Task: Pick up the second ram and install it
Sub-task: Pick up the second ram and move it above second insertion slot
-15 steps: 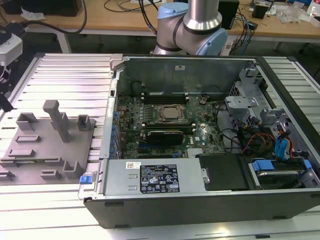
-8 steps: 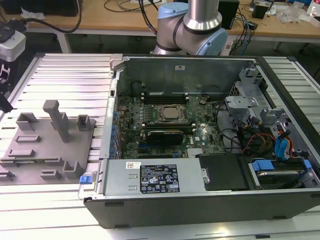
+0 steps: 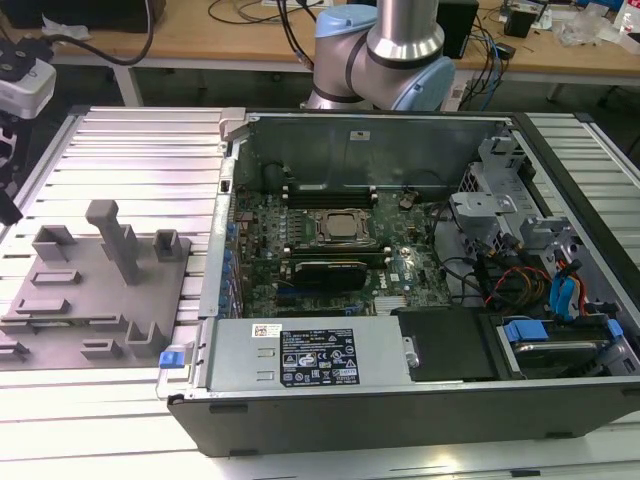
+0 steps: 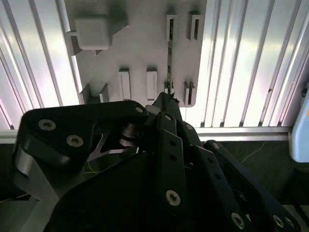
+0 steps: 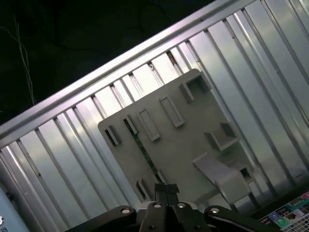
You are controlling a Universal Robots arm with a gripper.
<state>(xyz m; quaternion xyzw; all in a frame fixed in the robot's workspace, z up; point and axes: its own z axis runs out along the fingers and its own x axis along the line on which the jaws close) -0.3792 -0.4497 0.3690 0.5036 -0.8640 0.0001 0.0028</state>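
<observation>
The second ram (image 5: 143,149) is a thin green stick standing on its edge in the slotted holders of the grey fixture plate (image 5: 193,140). In the second wrist view the ram (image 4: 170,58) runs as a dark narrow line between two pairs of holders on that plate (image 4: 140,43). My gripper (image 5: 167,187) hangs well above the plate, in line with the ram's length, and its two fingertips sit together with nothing between them. The gripper's black body (image 4: 166,145) covers the near end of the ram.
The fixture plate (image 3: 95,290) lies on a ribbed metal table at the exterior view's left. The open computer case (image 3: 400,270) stands to its right, with the CPU socket (image 3: 340,226) and black memory slots (image 3: 330,258) on the motherboard. A tall grey post (image 3: 115,240) rises from the plate.
</observation>
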